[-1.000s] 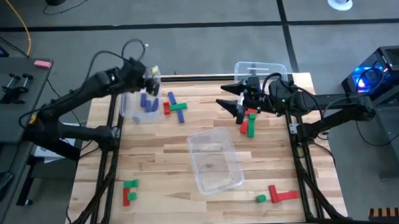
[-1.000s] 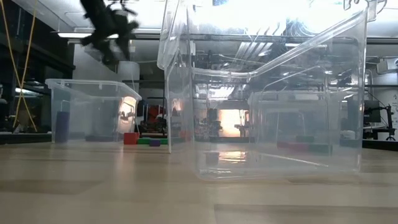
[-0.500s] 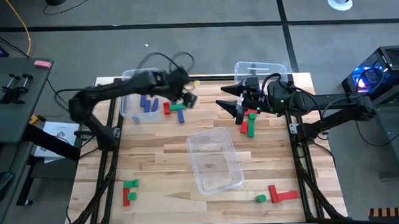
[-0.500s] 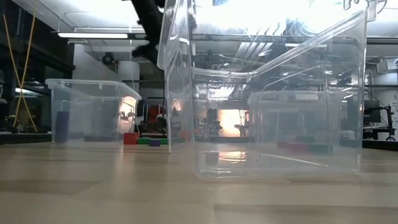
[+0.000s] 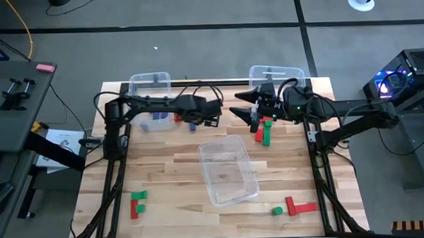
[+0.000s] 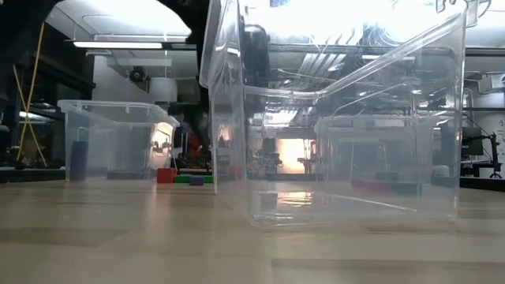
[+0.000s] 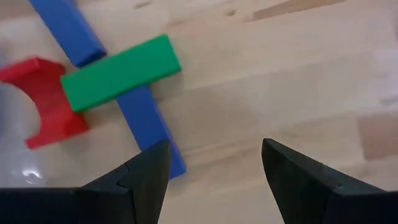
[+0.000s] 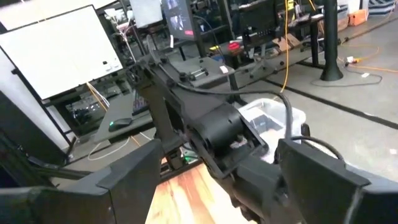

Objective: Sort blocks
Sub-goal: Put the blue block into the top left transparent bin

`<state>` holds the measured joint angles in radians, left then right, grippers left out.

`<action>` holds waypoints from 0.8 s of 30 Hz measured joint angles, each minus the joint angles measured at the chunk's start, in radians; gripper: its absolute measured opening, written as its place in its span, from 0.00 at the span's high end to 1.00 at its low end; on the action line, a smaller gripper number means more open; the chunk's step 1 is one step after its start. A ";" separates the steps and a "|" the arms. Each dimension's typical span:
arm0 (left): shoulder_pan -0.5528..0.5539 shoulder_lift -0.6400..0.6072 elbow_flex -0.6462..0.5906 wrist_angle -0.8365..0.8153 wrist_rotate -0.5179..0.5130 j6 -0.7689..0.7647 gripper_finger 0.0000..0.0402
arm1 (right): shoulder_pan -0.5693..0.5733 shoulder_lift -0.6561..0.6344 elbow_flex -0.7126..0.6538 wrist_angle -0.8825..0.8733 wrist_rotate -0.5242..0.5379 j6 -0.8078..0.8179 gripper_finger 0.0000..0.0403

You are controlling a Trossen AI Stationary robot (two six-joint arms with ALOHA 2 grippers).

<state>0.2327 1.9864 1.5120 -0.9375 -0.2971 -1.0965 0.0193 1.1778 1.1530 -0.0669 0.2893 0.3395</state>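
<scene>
My left gripper (image 5: pixel 213 113) reaches across the upper middle of the overhead frame, low over the wood table (image 5: pixel 164 170), and my left wrist camera shows its two dark fingers (image 7: pixel 146 180) spread wide with nothing between them. Just ahead of those fingers lies a small cluster: two blue bars (image 7: pixel 102 74) with a green bar (image 7: pixel 121 73) laid crosswise between them, and a red arch-shaped block (image 7: pixel 43 99) touching the green bar's end. One fingertip sits just beside the near end of one blue bar, apart from it as far as I can tell.

My right gripper (image 5: pixel 253 116) hangs at the upper right of centre in the overhead frame, its fingers (image 8: pixel 134 171) also wide apart and empty. Right below it are a red block (image 5: pixel 260 136) and a green block (image 5: pixel 267 135) lying side by side.

A clear bin (image 5: pixel 148 82) at the upper left holds blue blocks (image 5: pixel 157 114); a second clear bin (image 5: pixel 276 73) sits at the upper right, and a third clear bin (image 5: pixel 228 169) lies in the middle.

At the lower left of the overhead frame sit a red and green group (image 5: pixel 137 203). At the lower right, a red L-shaped piece (image 5: pixel 298 206) lies near a small green cube (image 5: pixel 277 211).
</scene>
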 joint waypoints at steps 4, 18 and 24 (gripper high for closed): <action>-0.001 0.029 0.000 -0.001 -0.047 -0.093 0.41 | 0.000 0.000 0.000 -0.027 0.000 0.003 0.22; -0.059 0.031 -0.069 -0.027 -0.176 -0.455 0.41 | 0.000 0.000 0.000 -0.080 -0.007 0.025 0.22; -0.078 0.032 -0.151 -0.027 -0.165 -0.622 0.41 | 0.000 0.000 0.000 -0.081 -0.008 0.020 0.22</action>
<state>0.1543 2.0182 1.3614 -0.9648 -0.4618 -1.7183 0.0193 1.1778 1.1530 -0.1474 0.2810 0.3596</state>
